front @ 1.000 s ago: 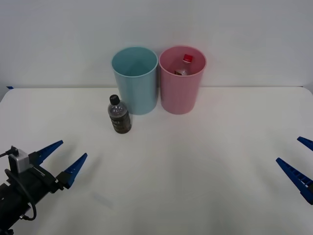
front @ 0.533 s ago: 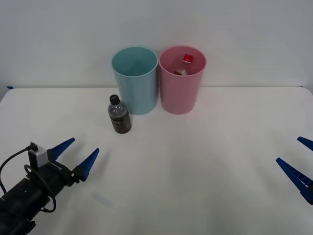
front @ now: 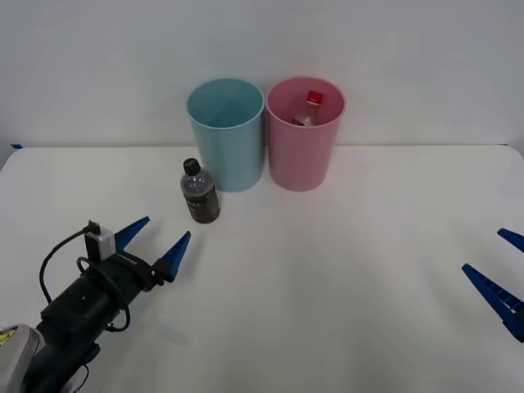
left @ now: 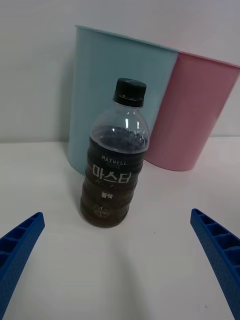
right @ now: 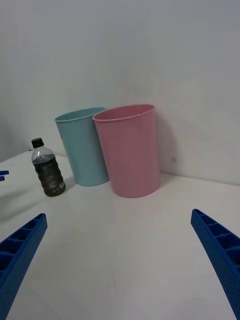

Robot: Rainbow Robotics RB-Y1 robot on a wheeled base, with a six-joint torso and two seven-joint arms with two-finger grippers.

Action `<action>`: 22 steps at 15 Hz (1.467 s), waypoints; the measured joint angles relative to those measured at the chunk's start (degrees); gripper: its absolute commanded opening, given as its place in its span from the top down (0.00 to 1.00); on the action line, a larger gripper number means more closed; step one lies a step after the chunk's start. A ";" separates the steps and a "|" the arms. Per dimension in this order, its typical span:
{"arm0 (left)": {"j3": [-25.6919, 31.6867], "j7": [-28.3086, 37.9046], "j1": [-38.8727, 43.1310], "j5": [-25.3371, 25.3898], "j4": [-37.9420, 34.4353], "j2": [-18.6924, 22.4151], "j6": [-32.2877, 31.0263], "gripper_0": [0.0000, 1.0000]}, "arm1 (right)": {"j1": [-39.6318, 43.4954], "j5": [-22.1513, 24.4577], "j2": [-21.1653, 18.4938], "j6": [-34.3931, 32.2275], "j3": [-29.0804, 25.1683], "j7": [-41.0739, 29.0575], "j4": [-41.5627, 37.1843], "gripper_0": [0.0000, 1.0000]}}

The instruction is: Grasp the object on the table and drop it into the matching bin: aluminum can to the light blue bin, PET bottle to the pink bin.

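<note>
A small PET bottle (front: 199, 192) (left: 116, 173) (right: 47, 168) with a black cap and dark brown liquid stands upright on the white table (front: 327, 270), just in front of the light blue bin (front: 226, 133) (left: 115, 100) (right: 82, 145). The pink bin (front: 304, 135) (left: 192, 112) (right: 130, 150) stands right beside the blue one. My left gripper (front: 153, 239) (left: 120, 270) is open, a short way in front of the bottle and pointed at it. My right gripper (front: 501, 274) (right: 120, 260) is open, raised at the table's right edge.
A red-capped bottle (front: 309, 107) lies inside the pink bin. A plain white wall rises close behind the two bins. Bare tabletop stretches between the bins and the right gripper.
My left gripper has moved forward and to the right, closing the distance to the bottle, with its fingers still open. The right gripper, bottle and bins have not moved.
</note>
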 measured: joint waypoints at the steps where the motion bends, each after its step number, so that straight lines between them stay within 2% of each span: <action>1: 0.00 -0.25 -1.71 -0.29 1.66 -0.27 0.03 0.00 | 0.00 0.00 0.00 0.00 0.00 -0.01 0.00 0.00; 10: -0.23 -3.60 -17.30 -0.83 18.99 -0.46 0.03 0.00 | 0.00 0.00 0.00 0.00 0.00 -0.01 0.00 0.00; 15: -0.54 -4.67 -23.85 -0.90 26.32 -0.68 0.38 0.00 | 0.00 0.00 0.00 0.00 0.00 0.00 0.00 0.00; 18: -0.60 -5.15 -25.58 -1.41 28.16 -1.95 1.22 0.00 | 0.00 0.00 0.00 0.00 0.00 -0.01 0.00 0.00; 22: 1.64 -5.78 -26.33 -5.03 28.18 -5.20 2.58 0.00 | 0.00 0.00 0.00 0.00 0.00 -0.01 0.00 0.00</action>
